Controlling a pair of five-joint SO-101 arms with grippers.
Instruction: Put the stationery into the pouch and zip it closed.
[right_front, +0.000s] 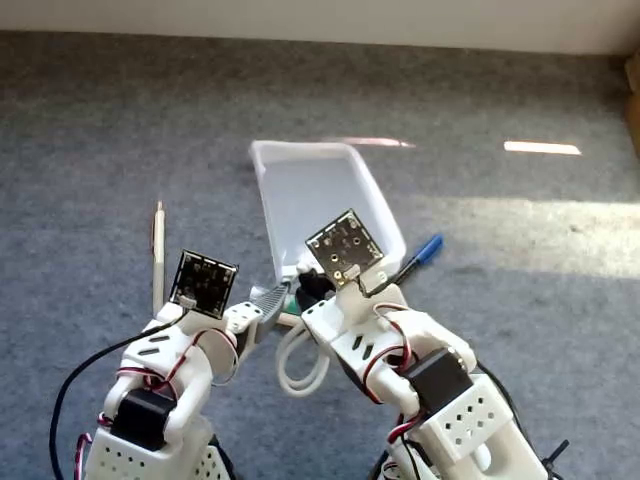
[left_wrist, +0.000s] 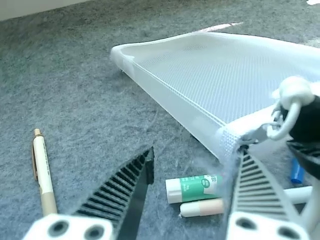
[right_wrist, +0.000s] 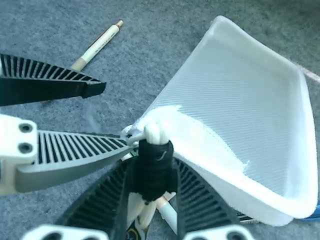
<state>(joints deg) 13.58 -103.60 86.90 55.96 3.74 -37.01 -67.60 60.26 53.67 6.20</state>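
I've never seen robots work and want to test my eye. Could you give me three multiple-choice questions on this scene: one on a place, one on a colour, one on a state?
1. Where is the beige pen?
A. On the carpet, apart from the pouch
B. Inside the pouch
C. In a gripper

2. What colour is the glue stick label?
A. Red
B. Yellow
C. Green

3. How does the left gripper stand?
A. Shut on the pen
B. Open
C. Shut on the glue stick

Answers:
1 A: the pen lies on bare carpet on the left arm's side, clear of the pouch.
2 C: the stick has a green band next to its white cap.
3 B: its fingers stand wide apart and grip nothing.
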